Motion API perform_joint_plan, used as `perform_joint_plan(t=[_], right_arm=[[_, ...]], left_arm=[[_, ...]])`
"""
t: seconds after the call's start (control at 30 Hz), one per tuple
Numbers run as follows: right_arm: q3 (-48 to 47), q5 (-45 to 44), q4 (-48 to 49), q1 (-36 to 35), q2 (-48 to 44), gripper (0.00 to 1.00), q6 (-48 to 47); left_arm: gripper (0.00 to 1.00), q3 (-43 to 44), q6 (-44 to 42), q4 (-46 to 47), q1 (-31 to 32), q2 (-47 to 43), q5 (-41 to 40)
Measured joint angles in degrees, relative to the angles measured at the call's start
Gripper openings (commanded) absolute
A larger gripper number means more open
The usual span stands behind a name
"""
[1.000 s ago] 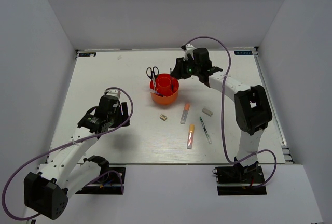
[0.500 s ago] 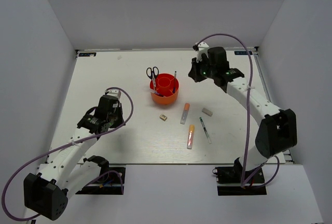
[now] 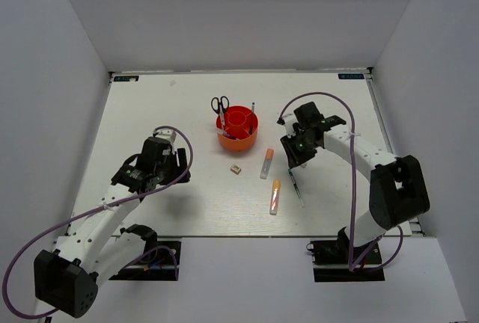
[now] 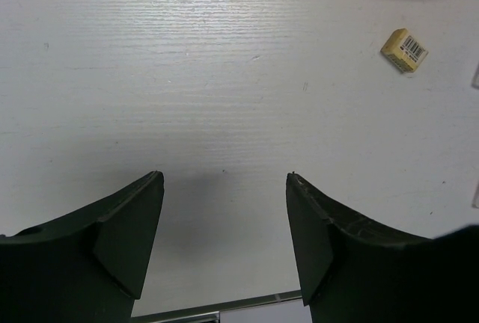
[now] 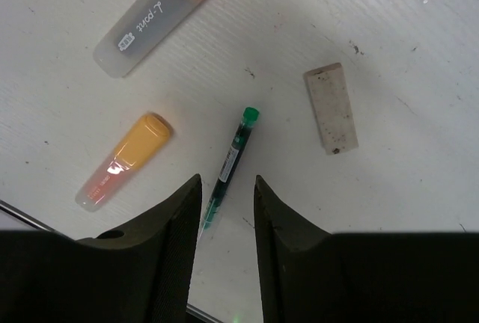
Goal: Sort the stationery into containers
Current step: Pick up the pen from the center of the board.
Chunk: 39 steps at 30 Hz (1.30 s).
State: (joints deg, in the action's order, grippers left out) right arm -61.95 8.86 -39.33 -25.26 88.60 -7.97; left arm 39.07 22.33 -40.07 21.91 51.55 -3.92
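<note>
The left end effector (image 4: 224, 177) hangs released, its jaws spread wide over a bare patch of the white tabletop (image 3: 150, 106) on the left side. It grasps nothing. A small tan block (image 4: 405, 49) with a barcode label lies up and to the right of it in the left wrist view, well apart from both fingers.

The right end effector (image 5: 227, 182) is right of centre, pointing down at the loose stationery. Its jaws stand apart with a narrow gap and are clenched on nothing. The green pen (image 5: 229, 160) lies flat on the tabletop, and its lower end runs into the gap between the two fingers. Whether the fingers touch it cannot be told. The white eraser (image 5: 331, 108) lies just beside the pen's green tip. An orange-capped marker (image 5: 161, 9) and an orange marker (image 5: 123, 161) lie on the pen's other side, both flat.

The round orange organiser (image 3: 238, 140) sits near the middle of the tabletop, beyond these items. The black-handled scissors (image 3: 220, 104) stand in it handles up, at its far-left edge, and a thin pen (image 3: 253, 108) stands upright at its far-right edge.
</note>
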Motion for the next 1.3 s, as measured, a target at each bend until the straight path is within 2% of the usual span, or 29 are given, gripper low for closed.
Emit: perform_joint_plan(t=[0.63, 0.77, 0.9, 1.03, 1.17, 1.3], right_arm=[[3.72, -1.99, 3.48, -1.95, 8.72, 0.33, 2.56], [3.67, -3.19, 3.85, -2.45, 9.25, 0.27, 3.02], [3.89, -5.07, 4.22, -3.02, 9.29, 0.11, 3.13], [3.96, -6.36, 4.33, -3.67, 9.29, 0.02, 3.17], [3.78, -6.49, 4.20, -4.09, 9.22, 0.00, 2.86], [1.95, -1.81, 2.36, -4.20, 9.29, 0.00, 1.53]], left_arm=[[0.77, 0.00, 0.00, 0.00, 0.00, 0.00, 0.33], [0.75, 0.00, 0.00, 0.00, 0.00, 0.00, 0.33], [0.74, 0.00, 0.00, 0.00, -0.02, 0.00, 0.33], [0.74, 0.00, 0.00, -0.02, 0.00, -0.02, 0.33], [0.73, 0.00, 0.00, -0.02, -0.02, -0.02, 0.33], [0.73, 0.00, 0.00, 0.00, 0.00, -0.02, 0.33]])
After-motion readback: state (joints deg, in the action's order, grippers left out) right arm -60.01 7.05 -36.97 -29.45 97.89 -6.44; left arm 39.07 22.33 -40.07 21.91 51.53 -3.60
